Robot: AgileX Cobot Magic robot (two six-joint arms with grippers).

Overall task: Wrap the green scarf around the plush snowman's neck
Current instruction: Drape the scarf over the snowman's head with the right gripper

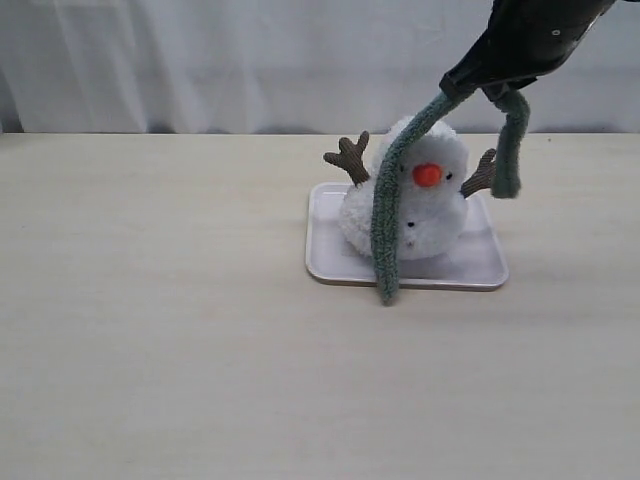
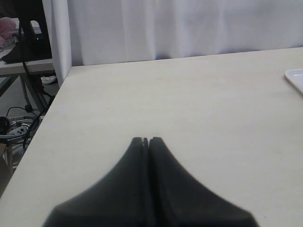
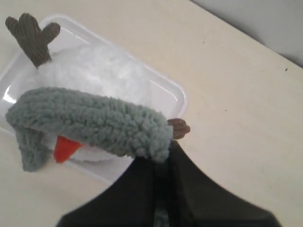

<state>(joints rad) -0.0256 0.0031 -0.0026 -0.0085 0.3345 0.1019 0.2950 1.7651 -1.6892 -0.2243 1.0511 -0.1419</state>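
Pinching the fuzzy green scarf, right tool hovers above fluffy plush snowman.

There is one plush snowman, one green scarf and one white tray. The snowman has two twig arms, one orange nose and seemingly two tiny black buttons.

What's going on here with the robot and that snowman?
The right gripper pinches the green scarf above the plush snowman, which sits on a white tray. The long end hangs down the snowman's front past the tray's edge; the short end dangles beside one twig arm. The neck is not wrapped yet. The left gripper is shut and empty over the table.
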